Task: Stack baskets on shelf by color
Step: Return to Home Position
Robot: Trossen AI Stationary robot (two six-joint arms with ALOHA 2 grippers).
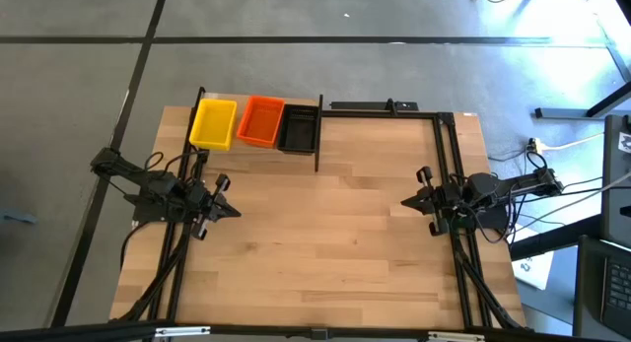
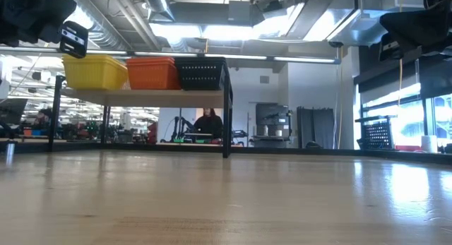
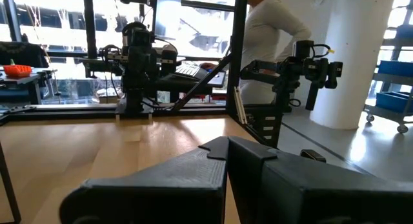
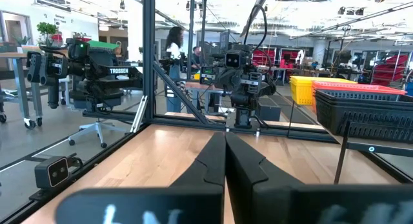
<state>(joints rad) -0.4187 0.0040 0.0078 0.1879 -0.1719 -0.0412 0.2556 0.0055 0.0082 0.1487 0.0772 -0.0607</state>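
The baskets sit side by side on the shelf [image 1: 317, 135] at the table's far left: yellow [image 1: 213, 123], orange [image 1: 260, 120], black [image 1: 298, 129]. The low view shows them resting on the shelf's raised light board, yellow [image 2: 94, 72], orange [image 2: 150, 73], black [image 2: 200, 73]. How many are nested in each colour does not show. My left gripper [image 1: 231, 210] hovers shut at mid-left of the table, pointing right. My right gripper [image 1: 407, 201] hovers shut at mid-right, pointing left. Both are well away from the shelf. The right wrist view shows the black basket [image 4: 371, 111] beside the orange one [image 4: 301, 88].
Bare wood [image 1: 325, 234] spreads between the two arms. A black metal frame [image 1: 439, 145] runs along the table's far right and right edges. Cables trail from both arm bases. Beyond the table stand people [image 3: 271, 37], [image 2: 210, 123].
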